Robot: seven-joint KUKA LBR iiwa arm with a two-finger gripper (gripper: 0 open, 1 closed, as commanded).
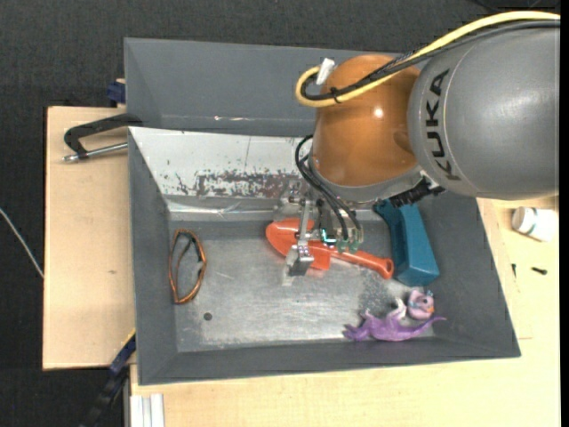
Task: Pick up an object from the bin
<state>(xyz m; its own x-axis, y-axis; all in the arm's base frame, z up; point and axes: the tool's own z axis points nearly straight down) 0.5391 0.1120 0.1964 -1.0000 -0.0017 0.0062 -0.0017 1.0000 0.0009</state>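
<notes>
The gripper (pixel 300 261) is low in the middle of the grey metal bin (pixel 151 238), hanging under the arm's orange wrist cover and its cables. Its tip is right at an orange-red plastic utensil (pixel 281 236), over the spot where the broad rounded end meets the handle. How far open it is cannot be told, because the wrist parts and wiring crowd the view there, and it is just as unclear whether it touches the utensil or only sits above it. The utensil lies flat on the bin floor near the centre, with its long handle running out to the right and slightly down. Just beyond the handle's end, a teal-blue block-shaped object (pixel 413 243) lies by the right wall, partly covered by the arm. A purple toy dinosaur (pixel 391 326) lies near the front right corner, apart from the utensil. Well off to the left, a brown-orange loop (pixel 188 268) lies alone on the floor.
</notes>
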